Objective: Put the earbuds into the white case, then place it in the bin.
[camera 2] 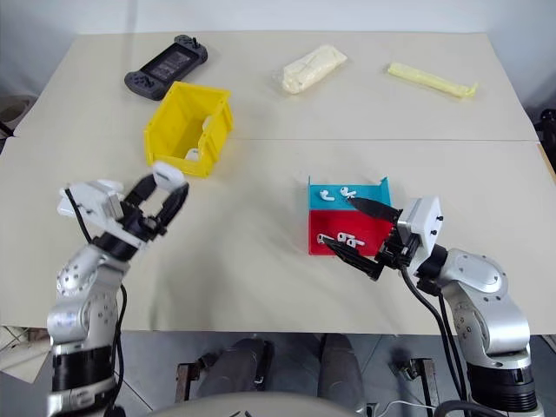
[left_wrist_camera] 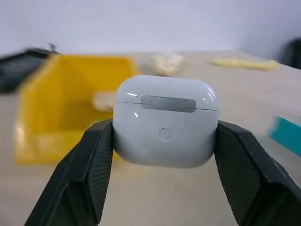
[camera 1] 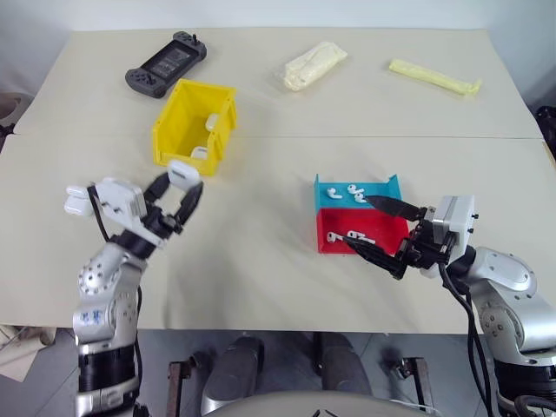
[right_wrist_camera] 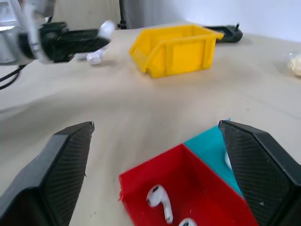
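The worktop (camera 1: 261, 252) is a broad flat surface under a matt beige covering. On it the bin (camera 1: 193, 122), a bright yellow hard-plastic box with tall walls and an open top, stands beyond the left claw (camera 1: 181, 193), close ahead and slightly toward the robot's right; this arm is by far the nearer to it. Two shallow trays, teal (camera 1: 358, 191) and red (camera 1: 363, 228), sit side by side before the right claw (camera 1: 375, 228), whose fingers stand wide apart and empty. The left claw is closed on the white case (left_wrist_camera: 165, 121), a glossy rounded block, lid shut, long axis across the fingers. Small glossy white earbuds (camera 1: 356, 235) lie in both trays, so loading looks unfinished.
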`<action>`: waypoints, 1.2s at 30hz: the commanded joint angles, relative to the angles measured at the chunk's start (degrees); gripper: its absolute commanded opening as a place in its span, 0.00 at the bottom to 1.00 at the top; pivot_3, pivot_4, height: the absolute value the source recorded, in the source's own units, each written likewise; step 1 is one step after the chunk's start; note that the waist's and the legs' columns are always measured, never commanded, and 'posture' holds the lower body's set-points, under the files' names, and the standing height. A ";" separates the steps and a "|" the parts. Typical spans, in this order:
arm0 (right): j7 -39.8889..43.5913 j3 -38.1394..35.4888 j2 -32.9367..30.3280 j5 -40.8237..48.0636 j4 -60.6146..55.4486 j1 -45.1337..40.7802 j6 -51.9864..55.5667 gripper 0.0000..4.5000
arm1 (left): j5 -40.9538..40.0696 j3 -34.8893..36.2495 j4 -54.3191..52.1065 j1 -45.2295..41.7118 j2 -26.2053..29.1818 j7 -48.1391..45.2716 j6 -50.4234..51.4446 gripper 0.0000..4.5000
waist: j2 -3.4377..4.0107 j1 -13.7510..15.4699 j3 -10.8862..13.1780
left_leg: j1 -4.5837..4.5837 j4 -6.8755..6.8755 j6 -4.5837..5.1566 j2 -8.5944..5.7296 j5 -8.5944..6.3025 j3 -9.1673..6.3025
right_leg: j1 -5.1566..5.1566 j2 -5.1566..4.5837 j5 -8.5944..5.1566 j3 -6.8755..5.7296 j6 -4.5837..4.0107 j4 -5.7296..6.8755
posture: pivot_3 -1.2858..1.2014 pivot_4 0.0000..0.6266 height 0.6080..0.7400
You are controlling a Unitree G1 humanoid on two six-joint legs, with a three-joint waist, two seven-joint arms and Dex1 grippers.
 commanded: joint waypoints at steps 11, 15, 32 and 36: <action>-2.99 -0.50 0.46 0.68 -1.79 -3.25 -1.38 0.99 | 11.48 -4.25 40.64 -30.65 3.72 5.11 -10.63 0.63 | -0.07 -1.47 -0.02 | -0.04 -0.03 0.09 -0.07 -0.05 0.07 | -0.09 -0.14 0.01 -0.30 0.02 0.23 | 0.52 0.24 1.00; -3.81 0.08 1.23 0.51 -2.22 -3.46 -2.13 1.00 | 11.52 -4.09 41.65 -31.55 4.08 5.59 -11.84 0.92 | -0.07 -1.98 -0.02 | -0.04 -0.02 0.08 -0.04 -0.05 0.06 | -0.10 -0.13 0.01 -0.32 0.02 0.29 | 0.52 0.24 1.00; 6.60 3.10 -2.05 -0.34 4.36 -7.27 -6.68 1.00 | -4.58 2.12 -3.05 0.21 16.90 -14.39 5.70 1.00 | -0.07 -2.28 -0.02 | -0.02 -0.04 0.09 0.00 -0.07 0.06 | -0.14 -0.18 0.01 -0.31 0.00 0.33 | 0.52 0.24 1.00; 11.00 3.55 -3.82 -0.25 7.93 -9.64 -6.59 1.00 | -5.93 2.86 -8.86 12.35 19.95 -22.86 2.82 1.00 | -0.06 -2.04 -0.02 | 0.00 -0.03 0.10 -0.02 -0.07 0.08 | -0.07 -0.23 0.01 -0.31 -0.02 0.28 | 0.52 0.24 1.00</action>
